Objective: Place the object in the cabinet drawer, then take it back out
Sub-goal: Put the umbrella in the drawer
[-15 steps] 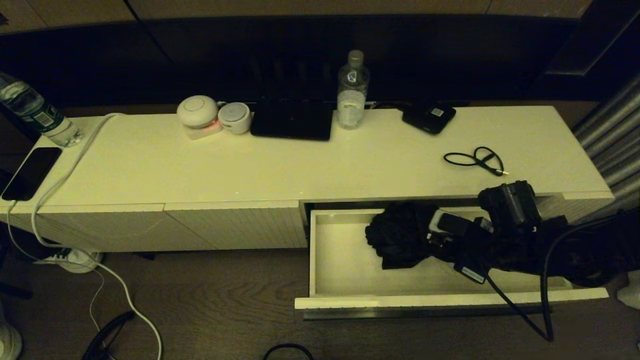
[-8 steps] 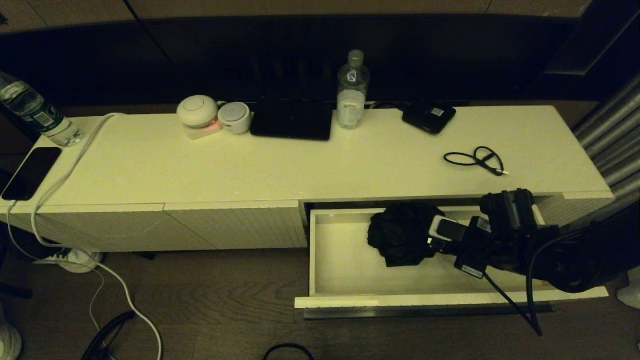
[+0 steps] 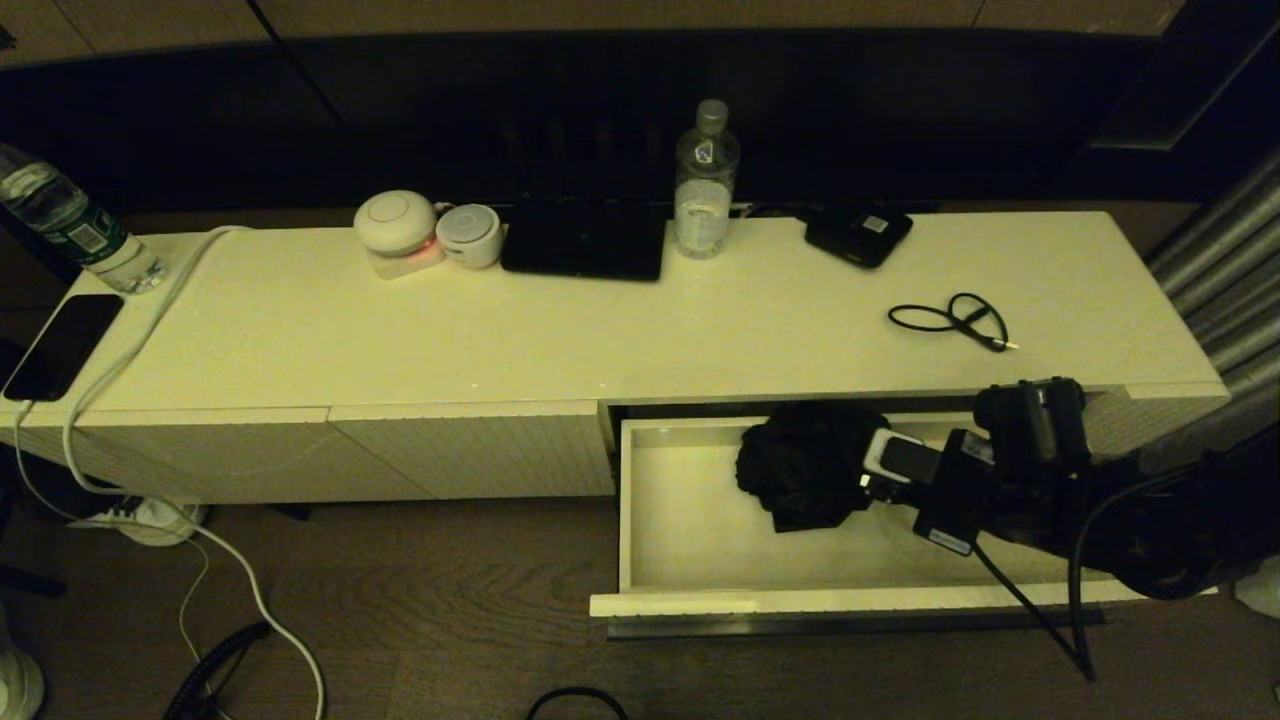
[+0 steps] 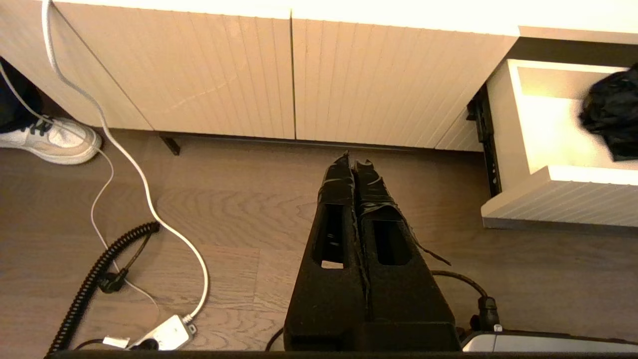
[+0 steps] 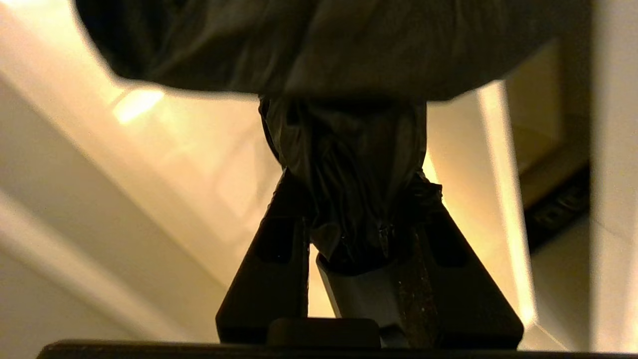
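Observation:
The black folding umbrella (image 3: 800, 465) lies bunched in the pulled-out cabinet drawer (image 3: 700, 540), near its back wall and middle. My right gripper (image 3: 868, 470) reaches in from the right and is shut on the umbrella. In the right wrist view the fingers (image 5: 279, 234) press either side of the gathered fabric (image 5: 349, 169), with the short handle between them. The left wrist view shows the drawer (image 4: 558, 199) and part of the umbrella (image 4: 610, 112). My left gripper (image 4: 355, 162) hangs shut and empty above the floor, left of the drawer, out of the head view.
On the cabinet top lie a thin cable loop (image 3: 950, 320), a flat black device with a white label (image 3: 858, 235), a water bottle (image 3: 705, 185), a black pad (image 3: 585, 240) and two round white devices (image 3: 400, 230). A white cable (image 4: 149, 199) and a shoe (image 4: 50, 142) are on the floor.
My right arm has shifted slightly to the right, and the umbrella has moved with it inside the drawer. The grip is unchanged.

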